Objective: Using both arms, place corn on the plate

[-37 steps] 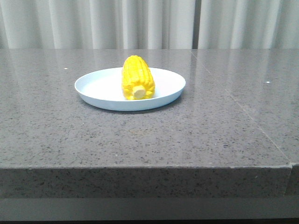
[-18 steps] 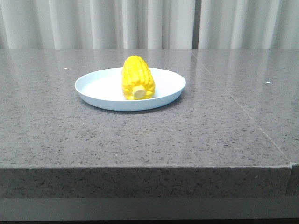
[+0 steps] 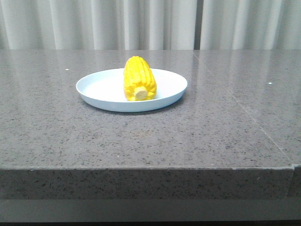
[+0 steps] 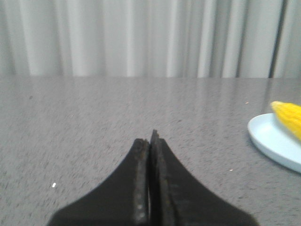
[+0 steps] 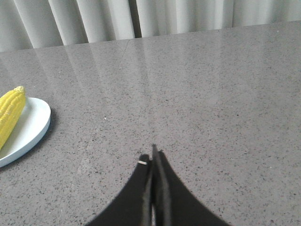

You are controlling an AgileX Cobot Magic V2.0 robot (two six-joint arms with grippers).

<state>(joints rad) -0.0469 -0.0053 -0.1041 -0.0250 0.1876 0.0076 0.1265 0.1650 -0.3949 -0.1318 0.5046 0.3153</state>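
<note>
I'm seeing the corn (image 3: 138, 79) lying on the plate (image 3: 101, 87), centre-left of the front view, so placing looks done. I'm keeping the left gripper (image 4: 149, 141) and right gripper (image 5: 153, 155) pressed together, empty, well apart from the plate.

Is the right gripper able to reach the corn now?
Probably yes. Nothing lies on the table between the right gripper and the corn on the plate, but its jaws are shut and must open first.
</note>
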